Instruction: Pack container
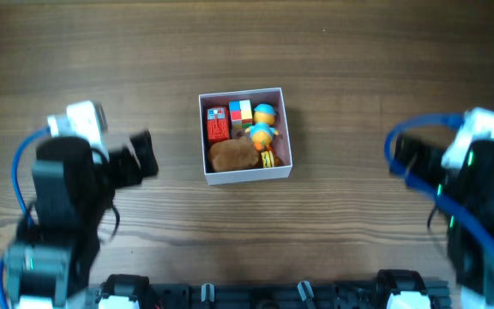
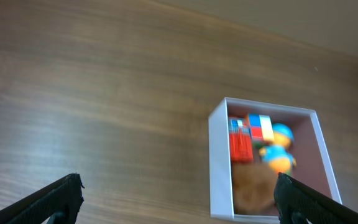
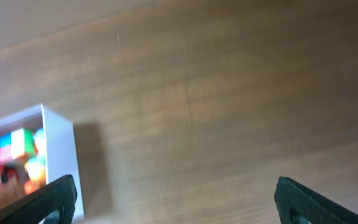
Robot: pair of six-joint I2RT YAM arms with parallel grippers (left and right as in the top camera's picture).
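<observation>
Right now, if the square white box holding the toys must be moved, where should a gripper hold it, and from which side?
Judging from overhead, pinch the square white-walled container's wall nearest the right gripper, coming straight down: one finger outside, one in the bare pink strip inside it. The shallow, thin upright wall suits this; toys crowd the opposite wall.

A brown wood-grain table (image 1: 358,69) fills the frame. Directly on it sits the container (image 1: 251,175) — white-walled, near the frame's centre.

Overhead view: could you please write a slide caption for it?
Container packed with toys on the table, left arm and right arm flanking it.
</observation>
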